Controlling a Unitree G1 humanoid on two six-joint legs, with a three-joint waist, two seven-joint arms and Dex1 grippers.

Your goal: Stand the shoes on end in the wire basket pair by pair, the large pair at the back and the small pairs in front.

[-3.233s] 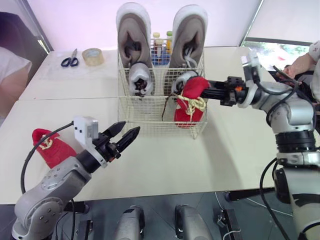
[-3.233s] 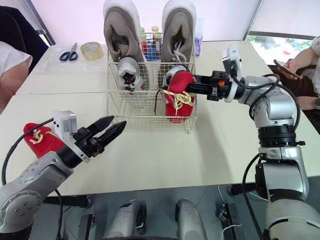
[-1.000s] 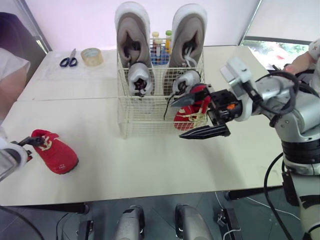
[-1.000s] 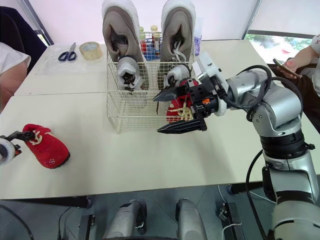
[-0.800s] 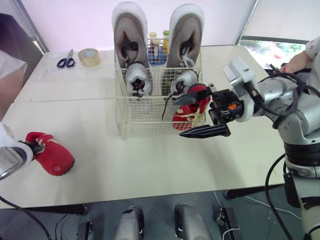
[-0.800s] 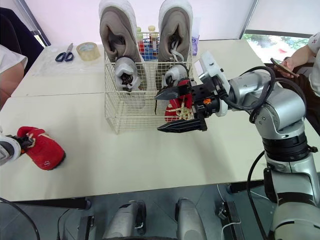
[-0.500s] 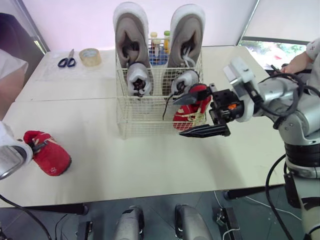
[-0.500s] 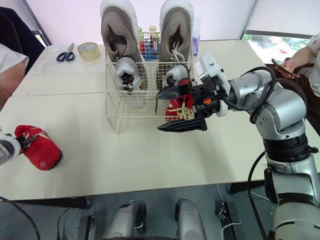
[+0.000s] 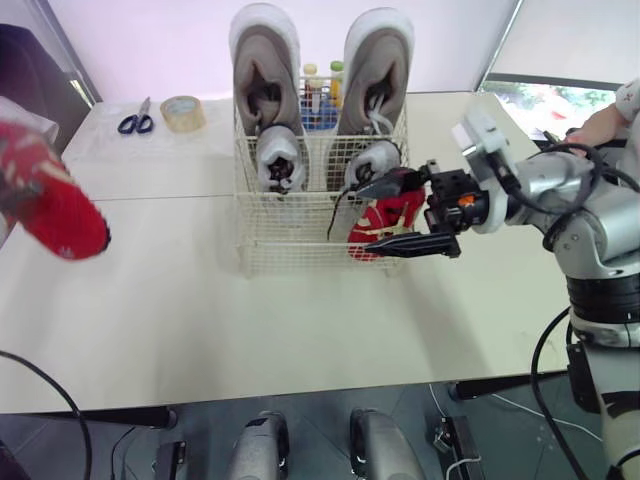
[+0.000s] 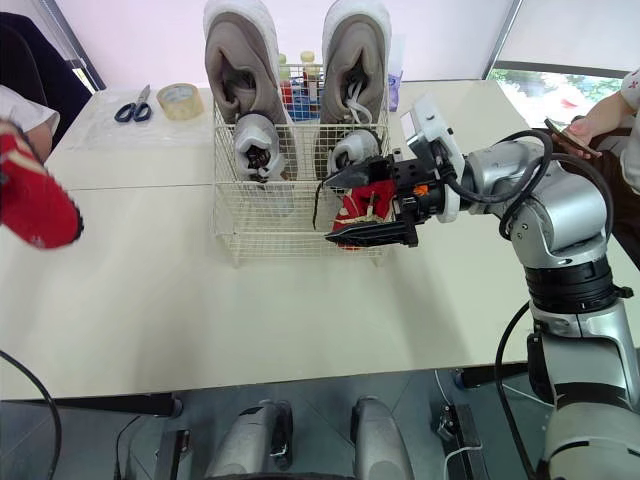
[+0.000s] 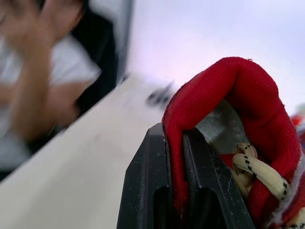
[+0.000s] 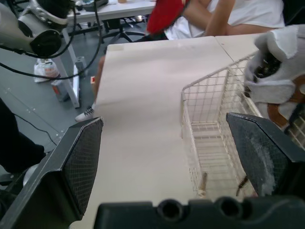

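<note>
L pincer (image 11: 174,138) is pressed together on the collar of a red shoe (image 11: 238,95), w/ one black finger (image 11: 150,176) outside the fabric and the other inside it. The cream lace (image 11: 257,167) lies just beside the inner finger. From the head views that shoe (image 9: 55,205) hangs in the air at the far L edge, clear of the bench (image 9: 250,320). R pincer (image 9: 362,220) is spread wide and pinching nothing. It sits at the front R corner of the wire basket (image 9: 290,235), w/ one finger high and one low. The second red shoe (image 9: 400,208) shows between them, but can't tell if either finger touches it. That shoe stands on end in the basket's front R compartment, lace toward the front. Next row back holds two small white shoes on end, one on the L (image 9: 278,158) and one on the R (image 9: 372,160). The back row has the big grey pair, L (image 9: 262,60) and R (image 9: 377,60), also on end, reaching well above the rim. Bottles (image 9: 322,90) stand just behind the basket, between the grey shoes. At the far L back of the bench, scissors (image 9: 137,117) and a tape roll (image 9: 185,110) lie near each other, well apart from the basket. A person's hand (image 9: 600,122) shows at the R edge, and another person's white sleeve (image 10: 25,110) at the L.
</note>
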